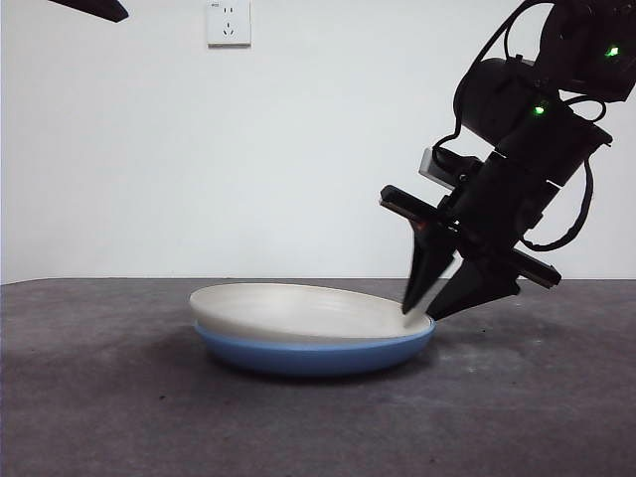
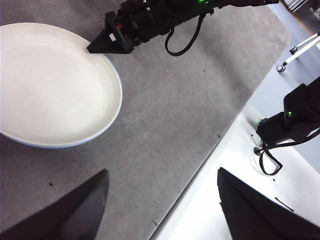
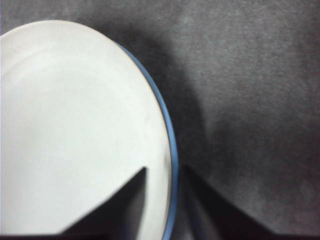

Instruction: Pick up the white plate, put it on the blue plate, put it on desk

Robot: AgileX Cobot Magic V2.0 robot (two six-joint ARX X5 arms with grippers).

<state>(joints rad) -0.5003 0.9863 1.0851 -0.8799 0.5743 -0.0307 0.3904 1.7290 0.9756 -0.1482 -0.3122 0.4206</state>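
My right gripper has its jaws straddling the rim of the white plate at about the plate's 3 o'clock in the front view, one jaw inside over the white surface, the other outside the rim. The gap between them is narrow, but I cannot tell whether they press on the rim. The white plate sits nested in the blue plate, which shows only as a blue band beneath it; the stack rests on the table near its middle. The right arm slants down from 1 o'clock, wrist tilted steeply. My left gripper hangs with its jaws wide apart, well clear of the plates and above the table's edge.
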